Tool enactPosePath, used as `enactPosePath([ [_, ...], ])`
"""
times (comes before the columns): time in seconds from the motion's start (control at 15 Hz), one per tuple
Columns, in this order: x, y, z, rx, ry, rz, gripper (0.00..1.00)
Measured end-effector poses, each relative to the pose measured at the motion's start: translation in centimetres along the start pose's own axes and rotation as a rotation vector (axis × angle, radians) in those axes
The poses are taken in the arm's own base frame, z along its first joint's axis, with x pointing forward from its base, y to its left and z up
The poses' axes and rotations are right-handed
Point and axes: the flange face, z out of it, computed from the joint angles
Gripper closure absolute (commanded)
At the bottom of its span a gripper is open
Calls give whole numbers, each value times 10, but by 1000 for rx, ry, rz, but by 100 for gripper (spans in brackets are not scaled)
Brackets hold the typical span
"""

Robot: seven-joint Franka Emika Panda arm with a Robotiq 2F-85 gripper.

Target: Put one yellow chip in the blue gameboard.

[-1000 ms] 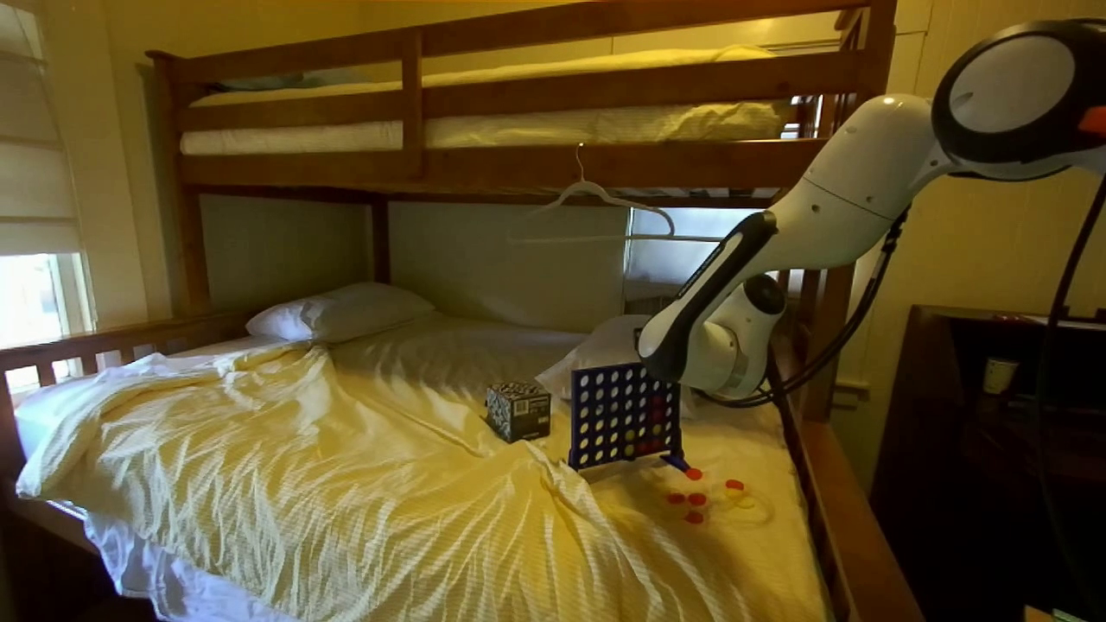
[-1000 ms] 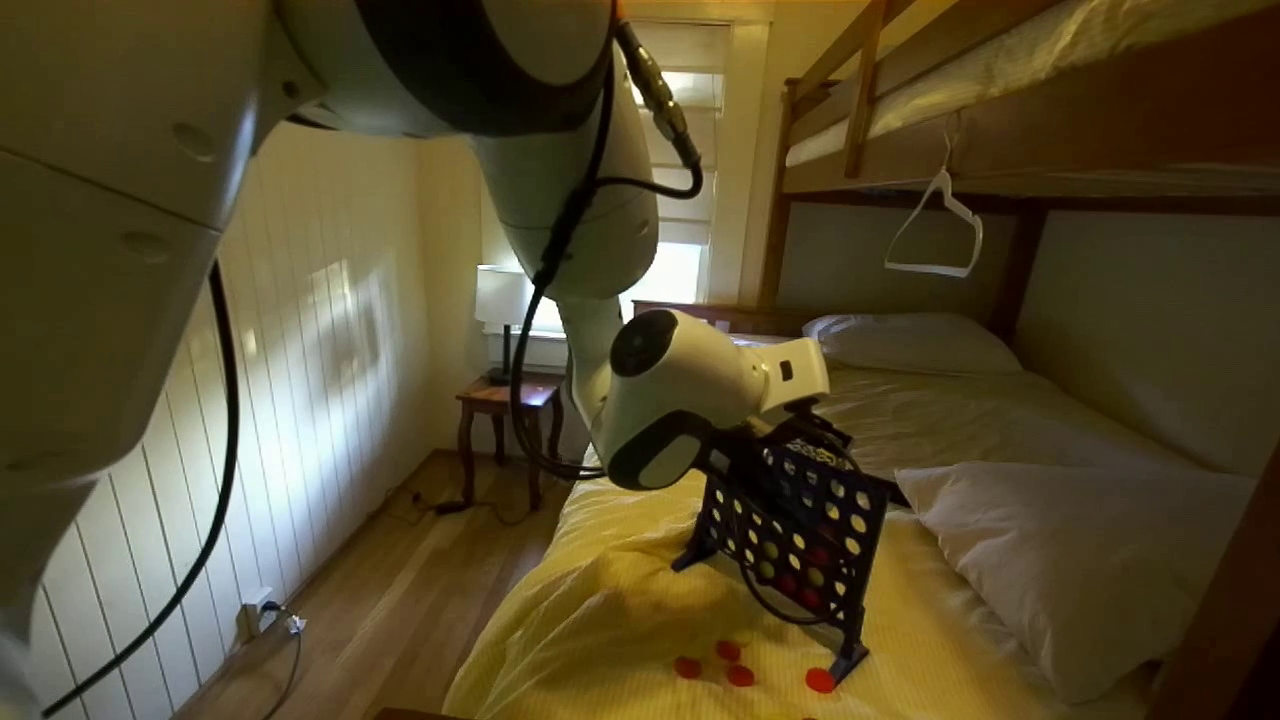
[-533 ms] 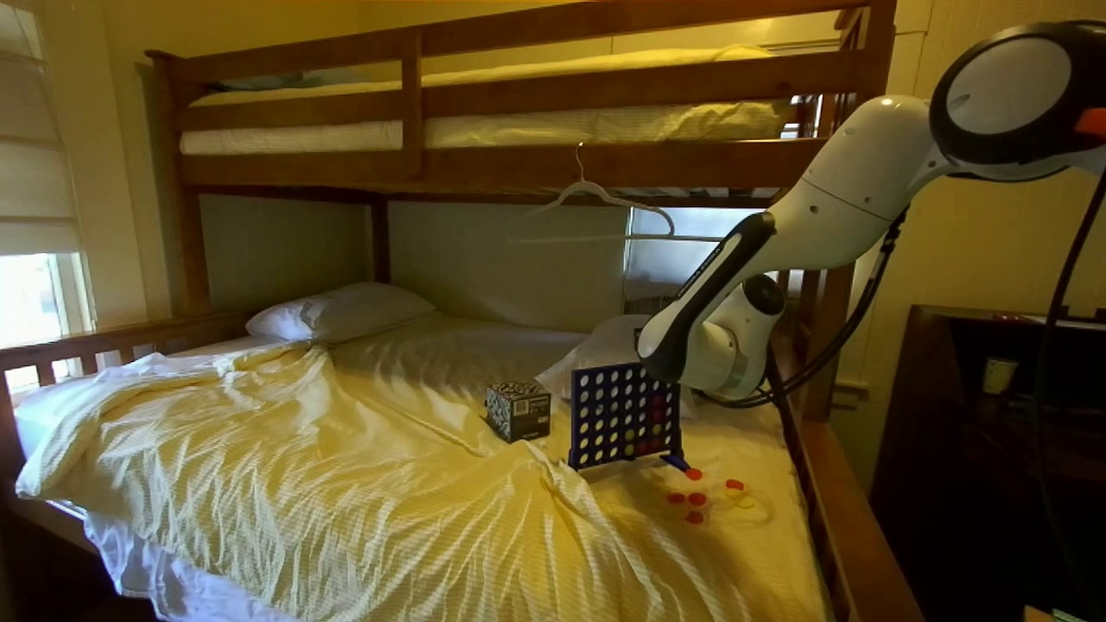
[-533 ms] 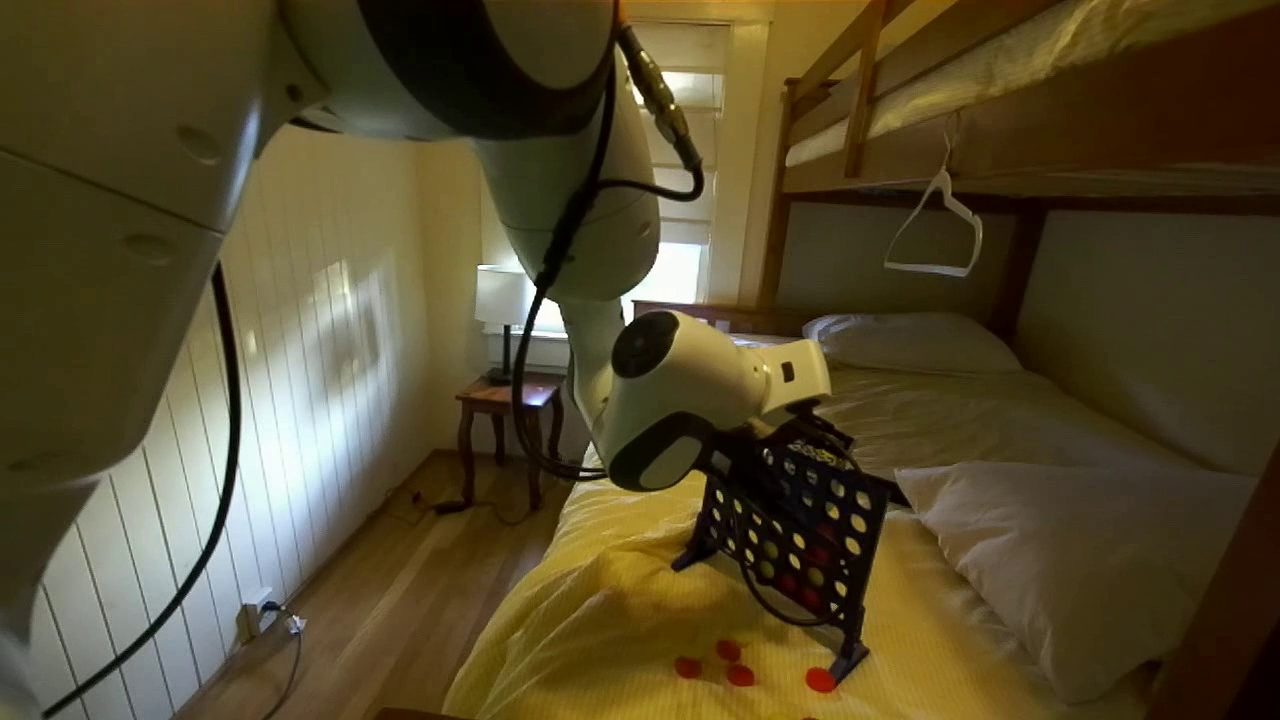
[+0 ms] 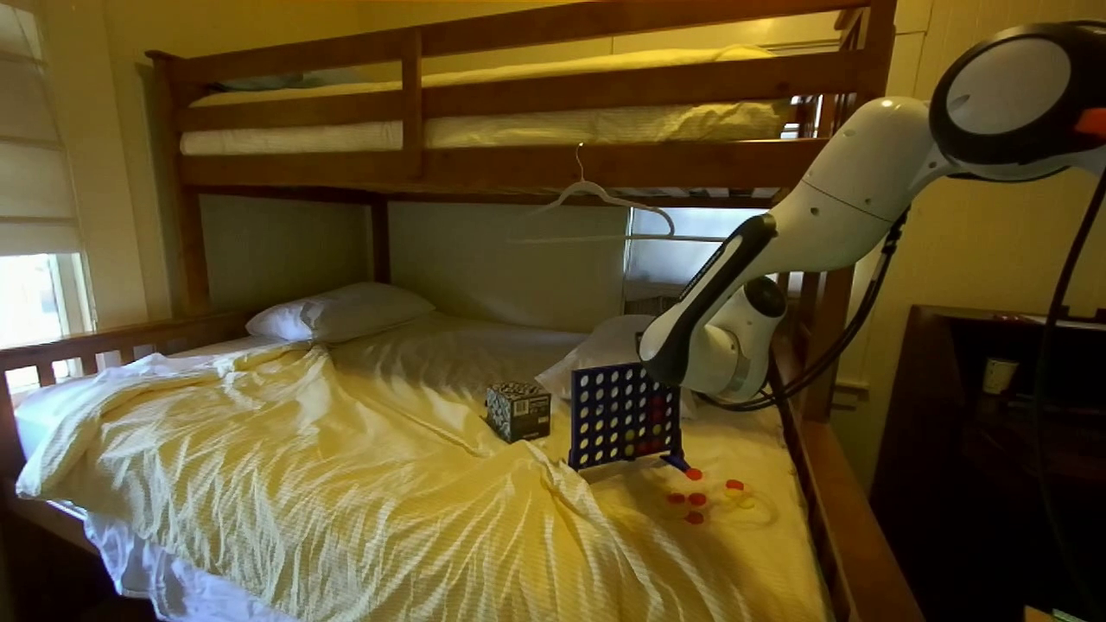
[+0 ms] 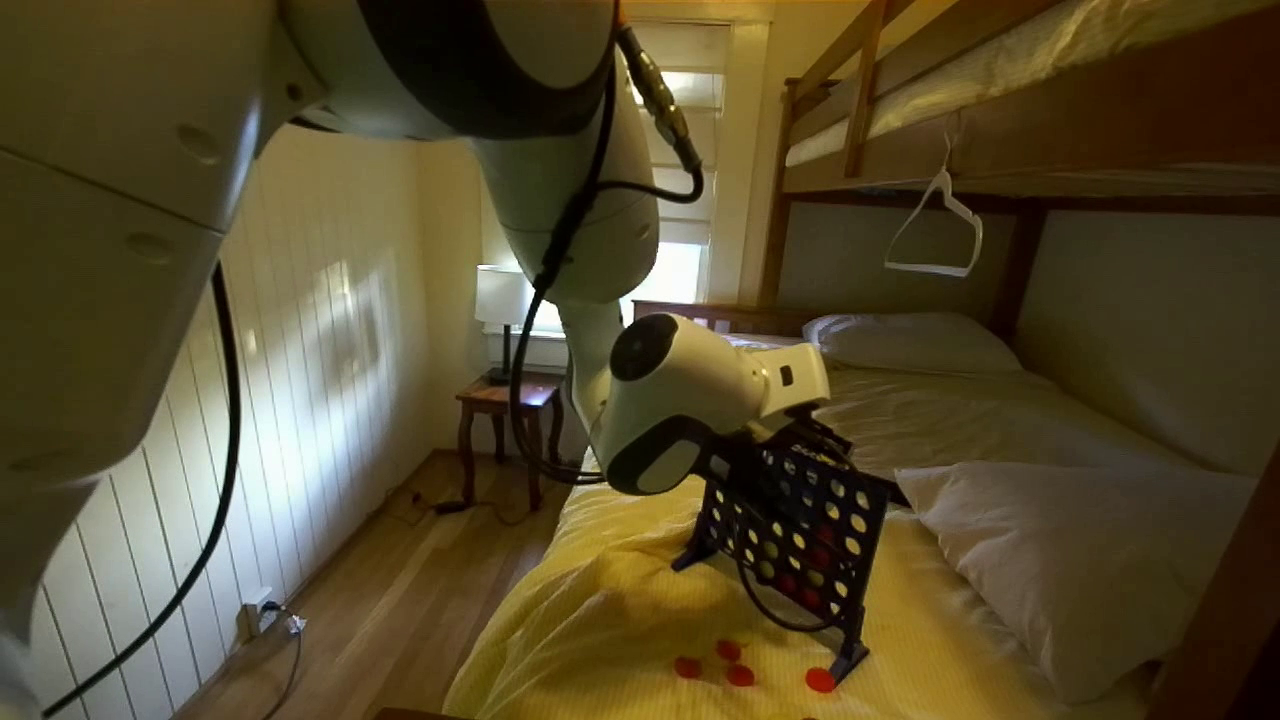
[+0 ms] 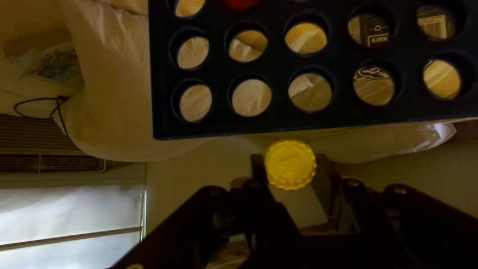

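Yellow chip [image 7: 290,164] is in the jaws, gripped across its rim. Trust the wrist view here: the arm [image 5: 834,203] hides the jaws in an exterior view. Board [image 7: 336,65] stands upright on the bed [image 5: 406,510]. Wrist view looks upside down to me, so the edge next to the chip should be the board's top edge: chip just above it, not in a slot yet. Key relation is sideways offset. Counting from the board end that's in frame, chip sits between columns two and three, a bit closer to three. Top two holes in both show straight through, so either should take it. Chip's face and board's face look near parallel, which is the right way round for a slot. Depth I can't tell: chip could be over the slot line or short of it on the camera side, and the slots themselves don't show. I'd call this final alignment: shift across to column three, check depth, lower, let go. Risk: come down off-line and the chip catches the edge, then drops onto the bed, or the board rocks on what's probably a soft base.
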Motion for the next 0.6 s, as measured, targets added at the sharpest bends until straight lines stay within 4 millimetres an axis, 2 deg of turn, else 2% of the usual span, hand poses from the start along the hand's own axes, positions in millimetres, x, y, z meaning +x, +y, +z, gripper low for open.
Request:
enactPosePath([
  [0.6,-7,0,-5,-13,-2,-34,90],
])
